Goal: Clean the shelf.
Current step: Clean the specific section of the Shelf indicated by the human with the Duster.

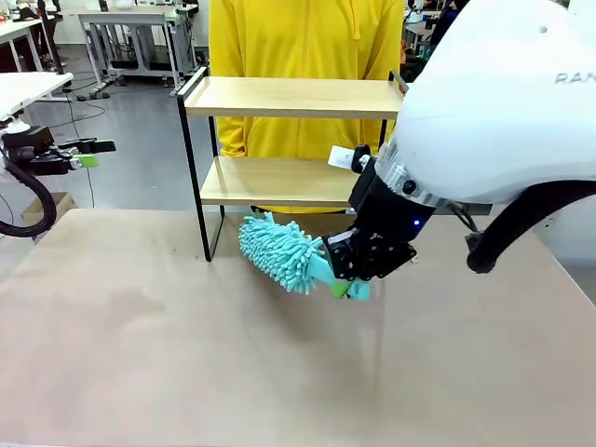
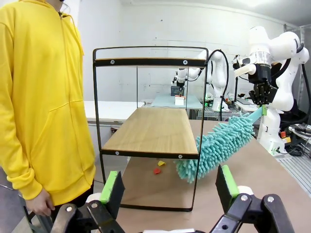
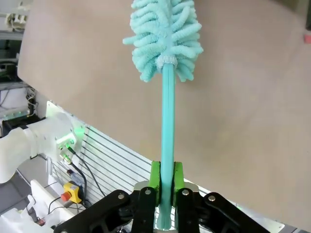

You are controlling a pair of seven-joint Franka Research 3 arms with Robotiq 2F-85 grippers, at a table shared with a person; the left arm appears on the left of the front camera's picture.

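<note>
The shelf [image 1: 279,96] stands at the table's far side, two light wooden boards in a black frame; its lower board [image 2: 155,128] is bare. My right gripper [image 1: 349,279] is shut on the handle of a teal fluffy duster [image 1: 279,251]. The duster head [image 2: 218,145] hangs over the table, at the near edge of the lower board and slightly below it. In the right wrist view the green pads [image 3: 155,177] clamp the teal handle [image 3: 167,121]. My left gripper [image 2: 169,189] is open and holds nothing, off to the far left [image 1: 93,154], facing the shelf's end.
A person in a yellow hoodie [image 1: 307,37] stands right behind the shelf. Two small bits, red [image 2: 157,170] and yellow [image 2: 161,163], lie on the table under the lower board. The near half of the tan table [image 1: 186,354] is open.
</note>
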